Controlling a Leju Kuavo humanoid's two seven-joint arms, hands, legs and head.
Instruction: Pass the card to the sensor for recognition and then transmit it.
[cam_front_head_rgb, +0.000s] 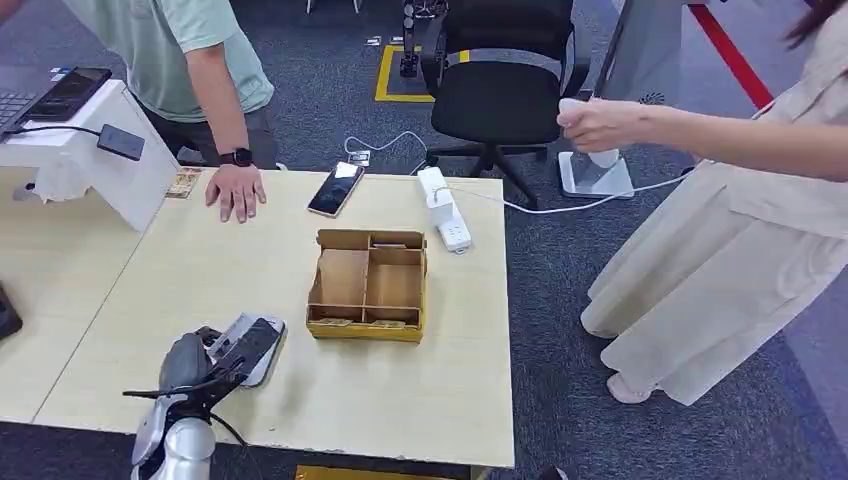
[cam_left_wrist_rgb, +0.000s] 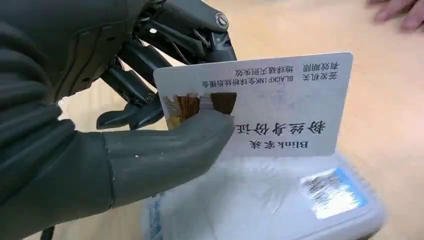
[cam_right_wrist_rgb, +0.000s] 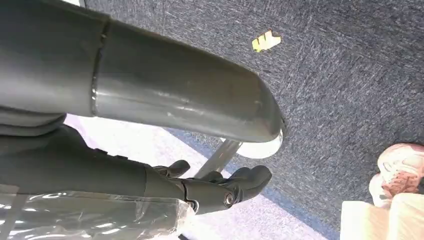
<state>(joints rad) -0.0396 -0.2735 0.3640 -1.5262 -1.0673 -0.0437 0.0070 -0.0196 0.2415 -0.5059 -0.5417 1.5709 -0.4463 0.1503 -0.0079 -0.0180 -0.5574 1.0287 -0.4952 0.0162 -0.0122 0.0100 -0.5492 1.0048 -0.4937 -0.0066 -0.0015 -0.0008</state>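
left hand (cam_left_wrist_rgb: 165, 115) pinches card (cam_left_wrist_rgb: 280, 100) | wrist view: over sensor (cam_left_wrist_rgb: 280, 210) | right hand (cam_right_wrist_rgb: 220, 187) empty, spread

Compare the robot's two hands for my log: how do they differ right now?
The left hand pinches the card between thumb and fingers; the right hand holds nothing. The left hand is over the table; the right hand hangs above carpet. Both are dark grey.

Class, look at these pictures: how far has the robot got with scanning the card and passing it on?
Done: the left robot hand has picked up the card. In hand: it holds the card just above the white sensor on the table, apparently for reading. Left: handing it over; a person's hand rests at the table's far edge, and the right robot hand hangs free.
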